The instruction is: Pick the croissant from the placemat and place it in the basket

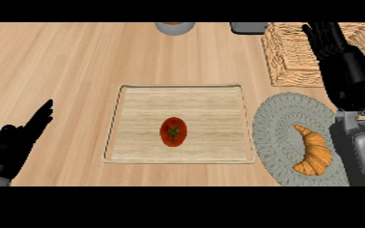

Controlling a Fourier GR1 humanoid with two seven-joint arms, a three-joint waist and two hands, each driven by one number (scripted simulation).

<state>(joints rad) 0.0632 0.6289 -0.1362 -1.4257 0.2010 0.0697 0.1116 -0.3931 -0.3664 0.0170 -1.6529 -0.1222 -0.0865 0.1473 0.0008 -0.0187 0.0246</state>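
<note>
A golden croissant [314, 151] lies on the round grey placemat [274, 125] at the right of the counter. The woven basket [288, 58] stands behind the placemat, at the far right. My right hand [329, 41] is stretched out over the basket's right part, fingers straight and open, holding nothing; its forearm runs down the right edge, past the croissant. My left hand [21, 137] rests open at the lower left, fingers up, well away from both.
A wooden tray [143, 101] in the middle of the counter carries a red tomato [173, 131]. A grey cup [175, 27] and a dark flat object [248, 27] sit at the far edge.
</note>
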